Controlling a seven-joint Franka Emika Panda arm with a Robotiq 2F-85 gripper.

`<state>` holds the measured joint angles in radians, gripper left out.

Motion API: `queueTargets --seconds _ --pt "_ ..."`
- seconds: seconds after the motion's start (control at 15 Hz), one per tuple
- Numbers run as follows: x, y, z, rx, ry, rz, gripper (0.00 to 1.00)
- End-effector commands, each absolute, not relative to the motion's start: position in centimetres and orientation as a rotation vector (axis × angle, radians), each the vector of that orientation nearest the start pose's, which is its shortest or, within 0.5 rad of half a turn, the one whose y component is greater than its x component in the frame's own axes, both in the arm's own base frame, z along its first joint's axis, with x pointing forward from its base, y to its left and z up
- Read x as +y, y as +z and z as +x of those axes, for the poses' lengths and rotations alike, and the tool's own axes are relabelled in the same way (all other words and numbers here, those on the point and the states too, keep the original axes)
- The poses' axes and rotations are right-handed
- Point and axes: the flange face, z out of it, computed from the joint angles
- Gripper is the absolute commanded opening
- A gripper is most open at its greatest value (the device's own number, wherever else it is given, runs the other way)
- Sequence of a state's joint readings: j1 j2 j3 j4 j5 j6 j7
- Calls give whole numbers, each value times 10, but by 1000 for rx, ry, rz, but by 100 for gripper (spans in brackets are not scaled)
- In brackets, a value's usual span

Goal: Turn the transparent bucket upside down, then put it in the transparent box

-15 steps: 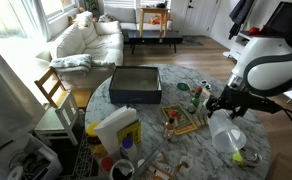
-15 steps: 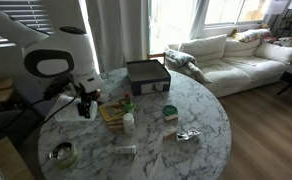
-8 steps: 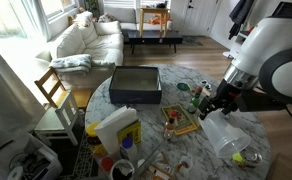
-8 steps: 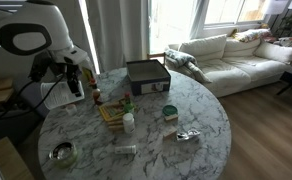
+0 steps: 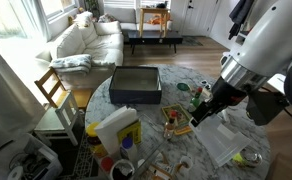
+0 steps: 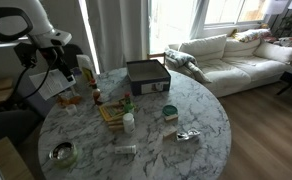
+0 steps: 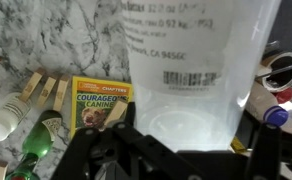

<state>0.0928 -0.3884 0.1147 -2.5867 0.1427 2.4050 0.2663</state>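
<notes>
The transparent bucket [image 7: 201, 65] fills the wrist view, a milky tub with a printed label, its round base close to my gripper [image 7: 186, 152]. The gripper is shut on it, one finger on each side of the lower wall. In an exterior view the bucket [image 5: 224, 145] hangs tilted over the table's right side, below the gripper [image 5: 204, 115]. From the opposite side the gripper [image 6: 64, 68] is at the table's far left edge.
A dark grey flat box [image 5: 136, 85] [image 6: 146, 75] lies at the far side of the marble table [image 6: 186, 110]. A green bottle [image 5: 196, 97], a yellow-edged book with wooden blocks [image 5: 178, 120] and a small cup [image 5: 248, 157] stand near the arm. A yellow packet [image 7: 98, 105] lies below the bucket.
The arm has swung up and outward, carrying the bucket towards the table's edge and tipping it further. The jaws have kept the same width.
</notes>
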Motion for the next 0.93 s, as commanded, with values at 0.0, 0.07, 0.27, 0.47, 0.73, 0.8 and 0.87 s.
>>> queueTargets --seconds 0.0,0.07,0.27,0.47,0.73,0.8,0.87 --pt "88 411 415 232 -281 -3012 90" --pt "88 411 415 226 -282 -3012 90" --pt "98 411 419 169 -304 -2976 65" --pt "138 413 431 -36 -438 -2870 65" --pt "177 407 437 -285 -642 -2768 65" --pt "184 405 439 -351 -699 -2749 65" --pt "188 403 442 -397 -757 -2735 65"
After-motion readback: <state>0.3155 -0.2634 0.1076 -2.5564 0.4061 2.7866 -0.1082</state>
